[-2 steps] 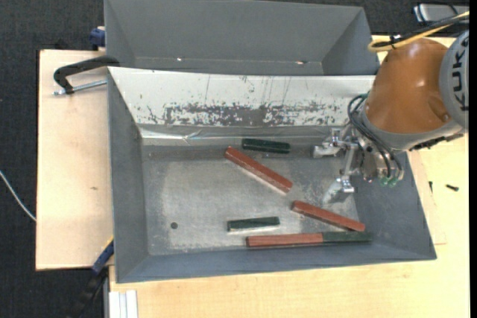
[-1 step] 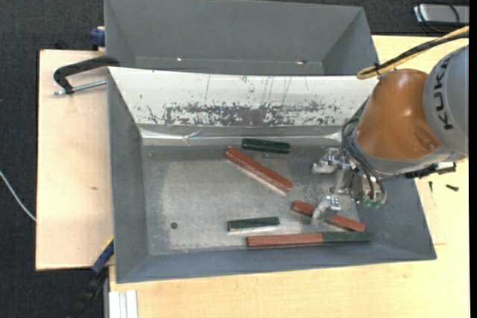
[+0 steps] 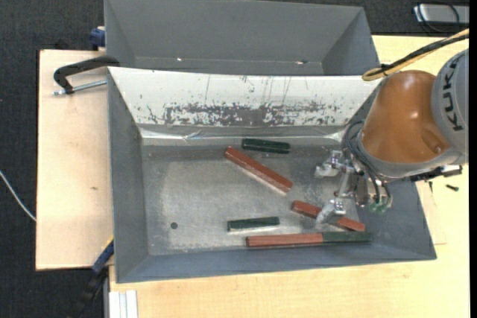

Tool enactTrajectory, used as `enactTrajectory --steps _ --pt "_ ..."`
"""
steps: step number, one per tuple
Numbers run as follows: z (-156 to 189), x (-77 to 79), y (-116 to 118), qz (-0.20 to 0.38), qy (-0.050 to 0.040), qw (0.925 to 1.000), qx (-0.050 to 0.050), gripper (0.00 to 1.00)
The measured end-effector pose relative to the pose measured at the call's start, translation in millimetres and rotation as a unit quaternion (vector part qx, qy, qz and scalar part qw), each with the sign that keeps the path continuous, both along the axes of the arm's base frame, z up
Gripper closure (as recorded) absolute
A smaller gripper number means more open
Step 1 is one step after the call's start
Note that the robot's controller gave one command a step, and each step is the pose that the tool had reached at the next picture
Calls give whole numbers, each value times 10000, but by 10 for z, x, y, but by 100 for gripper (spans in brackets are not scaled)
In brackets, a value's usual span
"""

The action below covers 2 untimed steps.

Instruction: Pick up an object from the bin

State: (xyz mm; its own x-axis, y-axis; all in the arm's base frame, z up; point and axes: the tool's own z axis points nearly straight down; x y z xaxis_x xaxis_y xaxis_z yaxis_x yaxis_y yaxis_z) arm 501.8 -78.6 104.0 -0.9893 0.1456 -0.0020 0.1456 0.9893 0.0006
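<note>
Hovering at the front-right corner of the bin (image 3: 127,182), the gripper (image 3: 329,191) is seen open, empty, over a short red stick (image 3: 304,208).

The gripper (image 3: 335,199) partly hides the middle of a short red bar (image 3: 302,208).

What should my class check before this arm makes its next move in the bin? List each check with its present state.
1. Gripper over a thing: the gripper stands low above a short red-brown bar near the right front corner of the bin: ok.
2. Bar gripped: cannot tell.
3. Target free of neighbours: a long red-brown bar lies close beside it along the front wall: not ok.
4. Other bars out of the way: the slanting red-brown bar and the dark green bar by the back wall lie apart from the gripper: ok.
5. Room to the right wall: cannot tell.
</note>
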Motion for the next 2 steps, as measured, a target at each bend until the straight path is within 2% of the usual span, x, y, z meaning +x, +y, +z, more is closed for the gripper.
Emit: enactTrajectory --steps 1,2 --pt "377 8 -10 -19 -27 10000 -2 0" --pt "-297 -79 116 -942 -4 9956 6 0"
